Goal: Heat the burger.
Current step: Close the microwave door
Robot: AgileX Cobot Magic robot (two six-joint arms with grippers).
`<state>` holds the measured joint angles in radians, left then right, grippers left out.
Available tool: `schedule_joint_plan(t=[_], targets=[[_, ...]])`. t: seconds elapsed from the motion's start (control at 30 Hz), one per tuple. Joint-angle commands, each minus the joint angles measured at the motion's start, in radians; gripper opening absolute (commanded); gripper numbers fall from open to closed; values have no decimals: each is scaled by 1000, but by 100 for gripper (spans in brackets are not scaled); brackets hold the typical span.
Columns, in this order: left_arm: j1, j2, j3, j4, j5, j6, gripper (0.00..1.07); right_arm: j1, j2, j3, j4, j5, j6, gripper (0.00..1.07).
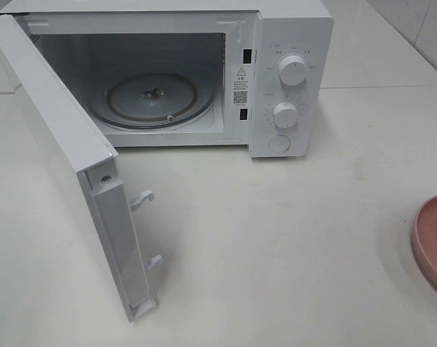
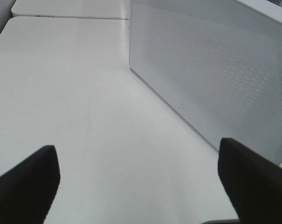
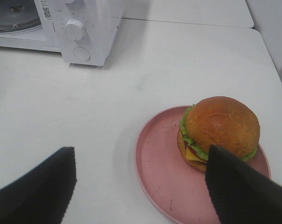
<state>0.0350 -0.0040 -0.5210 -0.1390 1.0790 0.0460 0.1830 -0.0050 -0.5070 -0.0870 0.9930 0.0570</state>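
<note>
The burger (image 3: 220, 128), with a golden-brown bun, green lettuce and a yellow layer, sits on a round pink plate (image 3: 164, 163); the right wrist view shows it. My right gripper (image 3: 141, 186) hovers open above the plate's near side, with nothing between its fingers. In the exterior high view only the plate's rim (image 1: 433, 242) shows at the right edge, and the burger is out of view there. The white microwave (image 1: 283, 79) stands at the back with its door (image 1: 74, 166) swung wide open and its glass turntable (image 1: 153, 97) bare. My left gripper (image 2: 141, 186) is open over the table beside the microwave's perforated side (image 2: 215, 74).
The microwave's open door juts toward the front left of the table. Two round knobs (image 1: 292, 71) and a button sit on the control panel. A second white tabletop (image 3: 187, 11) adjoins behind the microwave.
</note>
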Motion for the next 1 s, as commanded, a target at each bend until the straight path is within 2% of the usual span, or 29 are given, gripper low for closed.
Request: schedule_joint_plan(t=[0.03,0.87,1.0], targets=[[-1,-7,4,-5,-8,1,84,-8,-30,5,2,2,-9,75],[-1,-7,-20,-13,-54,1,84,-8,-30,5,2,2,-9,75],[-1,21,-23,-13,-71,1,80,-8,-30,5,2,2,-9,75]])
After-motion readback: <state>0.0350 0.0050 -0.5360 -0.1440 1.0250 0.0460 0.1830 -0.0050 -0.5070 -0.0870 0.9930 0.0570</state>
